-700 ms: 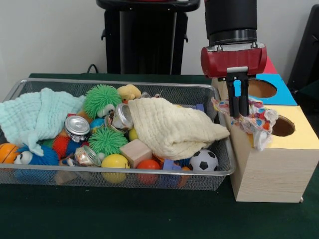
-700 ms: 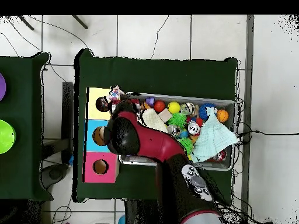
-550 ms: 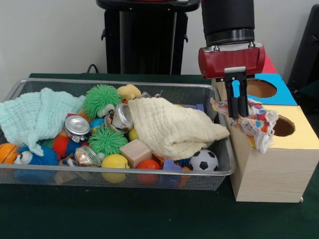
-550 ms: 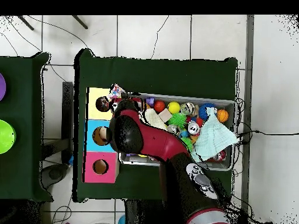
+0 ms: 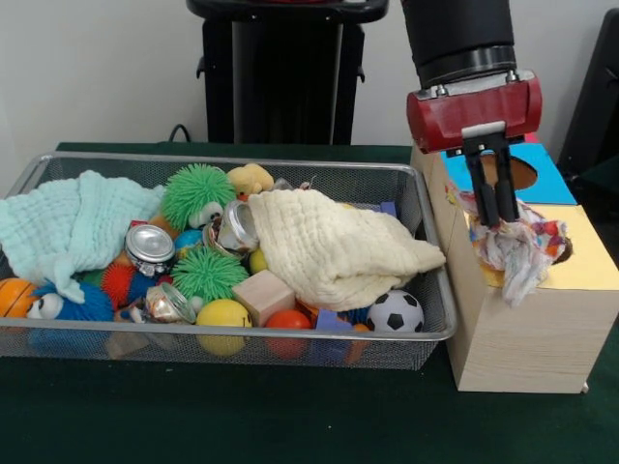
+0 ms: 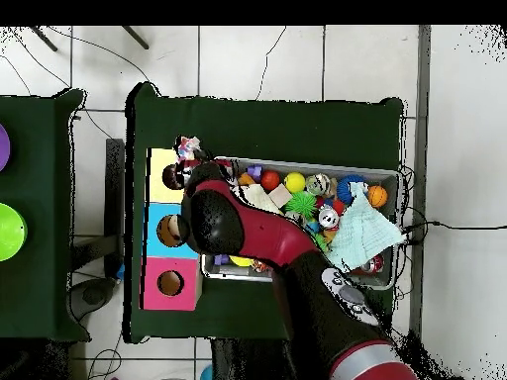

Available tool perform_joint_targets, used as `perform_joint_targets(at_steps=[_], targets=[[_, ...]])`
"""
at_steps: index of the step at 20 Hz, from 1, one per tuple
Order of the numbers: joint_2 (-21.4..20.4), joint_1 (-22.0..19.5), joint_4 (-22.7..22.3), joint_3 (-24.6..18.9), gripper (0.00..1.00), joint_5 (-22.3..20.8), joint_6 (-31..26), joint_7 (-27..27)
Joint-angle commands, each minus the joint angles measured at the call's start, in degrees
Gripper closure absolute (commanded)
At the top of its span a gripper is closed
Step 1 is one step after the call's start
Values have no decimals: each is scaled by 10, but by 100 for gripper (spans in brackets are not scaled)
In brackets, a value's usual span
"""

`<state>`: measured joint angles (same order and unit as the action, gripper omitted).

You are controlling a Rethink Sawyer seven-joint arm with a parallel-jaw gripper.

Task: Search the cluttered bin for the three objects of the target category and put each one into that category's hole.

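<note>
Jaws pinched narrow on a patterned cloth: the gripper hangs over the yellow section of the wooden box, and the cloth bunches below the tips, draping over the yellow hole (mostly hidden by the fabric) and down the box's front face. Beyond it lies the blue section with its own hole. Just beside the box sits the wire bin, holding a cream cloth, a mint cloth, a soccer ball and green spiky balls.
</note>
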<state>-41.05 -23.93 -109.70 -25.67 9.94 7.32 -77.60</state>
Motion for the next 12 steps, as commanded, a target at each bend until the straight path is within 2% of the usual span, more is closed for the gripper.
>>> perform_joint_targets(at_steps=[1,4,7,12], targets=[[39,-29,-55,-85,100,8,-53,-162],[35,-26,-62,-73,100,22,-106,-140],[26,-22,-71,-65,100,30,-135,-134],[15,-1,-69,-28,100,40,-205,-123]])
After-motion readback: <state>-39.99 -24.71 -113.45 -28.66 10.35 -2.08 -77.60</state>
